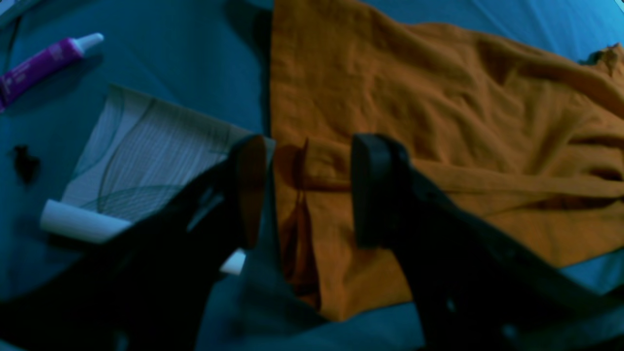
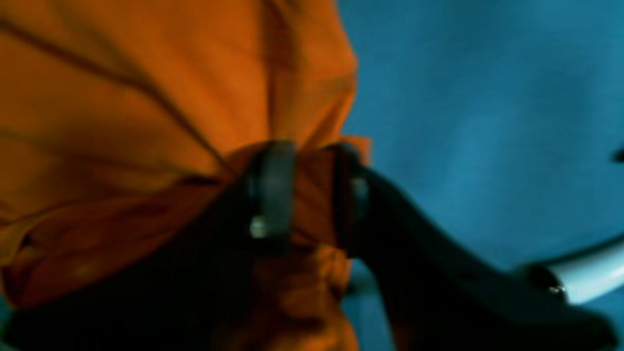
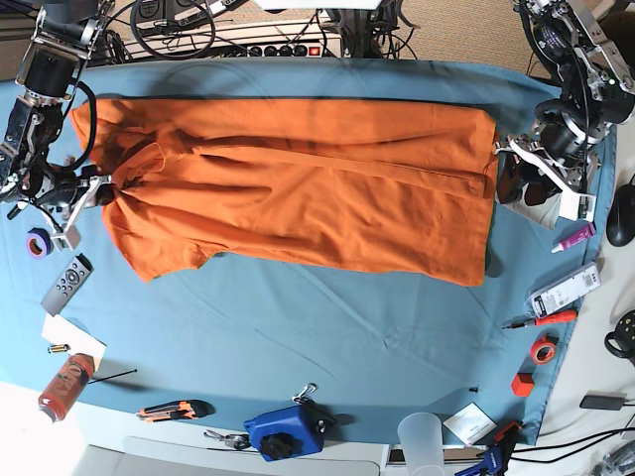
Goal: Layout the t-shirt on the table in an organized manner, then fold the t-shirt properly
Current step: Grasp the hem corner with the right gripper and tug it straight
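Observation:
The orange t-shirt [image 3: 298, 178] lies spread lengthwise across the far half of the teal table [image 3: 298, 337], with wrinkles along its middle. My left gripper [image 1: 309, 190] is open and hovers well above the shirt's [image 1: 438, 122] hem edge at the table's right end, where the base view shows the left gripper [image 3: 514, 177]. My right gripper [image 3: 99, 188] is at the shirt's left end by the sleeve. In the blurred right wrist view the right gripper [image 2: 312, 195] has its fingers parted, with a bunch of shirt fabric [image 2: 146, 97] between them and creases running toward it.
A purple tube [image 1: 44, 63] and a partly rolled paper sheet [image 1: 146, 151] lie beside the left gripper. Near the right gripper are a tape roll [image 3: 38, 241] and a remote [image 3: 67, 283]. Along the front edge sit a can [image 3: 62, 385], a blue tool [image 3: 283, 431] and a plastic cup [image 3: 422, 436].

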You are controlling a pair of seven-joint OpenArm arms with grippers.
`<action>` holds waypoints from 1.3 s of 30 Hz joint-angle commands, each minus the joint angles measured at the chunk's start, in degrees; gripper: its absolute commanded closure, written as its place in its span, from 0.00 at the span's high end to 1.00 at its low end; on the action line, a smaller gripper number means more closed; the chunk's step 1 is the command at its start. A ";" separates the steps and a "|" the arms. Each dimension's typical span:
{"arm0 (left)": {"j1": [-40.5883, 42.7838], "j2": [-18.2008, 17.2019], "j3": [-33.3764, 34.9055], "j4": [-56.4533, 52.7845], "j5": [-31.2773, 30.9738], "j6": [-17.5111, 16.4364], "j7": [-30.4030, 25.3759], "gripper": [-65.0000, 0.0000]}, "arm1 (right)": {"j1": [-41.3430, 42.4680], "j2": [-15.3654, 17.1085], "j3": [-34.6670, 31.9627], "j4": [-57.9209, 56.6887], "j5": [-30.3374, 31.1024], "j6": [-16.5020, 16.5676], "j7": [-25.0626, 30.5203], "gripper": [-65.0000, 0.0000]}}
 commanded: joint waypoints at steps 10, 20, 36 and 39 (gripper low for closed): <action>-0.37 -0.48 -0.15 0.83 -0.98 -0.11 -1.40 0.45 | 1.90 3.34 3.30 7.08 6.34 0.03 0.37 0.33; -0.39 -0.46 -0.15 0.81 -1.01 -0.24 -1.42 0.45 | 12.13 3.02 -2.21 2.56 -6.25 -0.81 14.99 0.33; -0.39 -0.48 -0.07 0.81 -3.17 -0.28 -2.95 0.45 | 23.63 -3.72 -17.90 -22.36 -20.17 -3.10 27.65 0.33; -0.39 -0.48 -0.04 0.81 -3.13 -0.28 -2.91 0.45 | 22.34 -5.60 -17.97 -22.36 -23.71 -5.57 28.02 0.33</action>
